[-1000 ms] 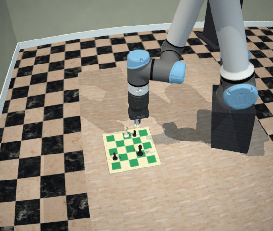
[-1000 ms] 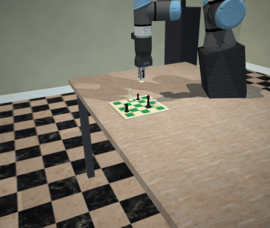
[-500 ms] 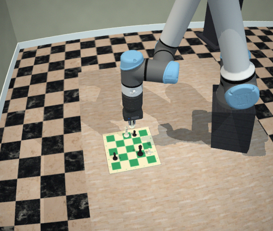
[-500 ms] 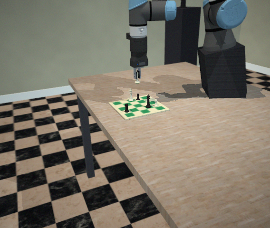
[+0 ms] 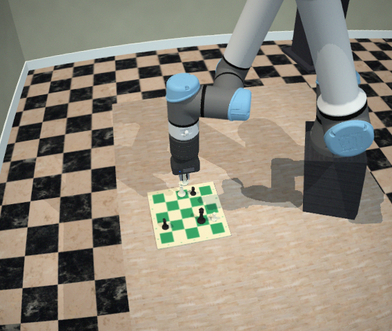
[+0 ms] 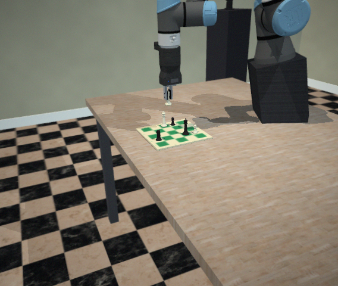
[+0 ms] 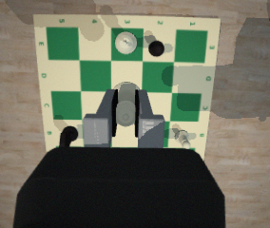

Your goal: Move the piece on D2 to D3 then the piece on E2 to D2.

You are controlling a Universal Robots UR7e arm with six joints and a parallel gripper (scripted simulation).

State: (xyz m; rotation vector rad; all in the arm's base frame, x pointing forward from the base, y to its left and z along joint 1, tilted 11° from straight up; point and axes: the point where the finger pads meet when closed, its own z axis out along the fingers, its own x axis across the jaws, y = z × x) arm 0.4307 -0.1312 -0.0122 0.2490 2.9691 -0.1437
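Hovering over the chessboard [image 7: 40, 57], the gripper [image 7: 125, 114] was clenched on a white pawn [image 6: 168, 103], best lowered dead-straight into D3.

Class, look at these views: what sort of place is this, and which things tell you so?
Probably a robot test room: an arm on a dark pedestal on a wooden table, a small chessboard, its gripper holding a white piece; checkered floor, bare walls.
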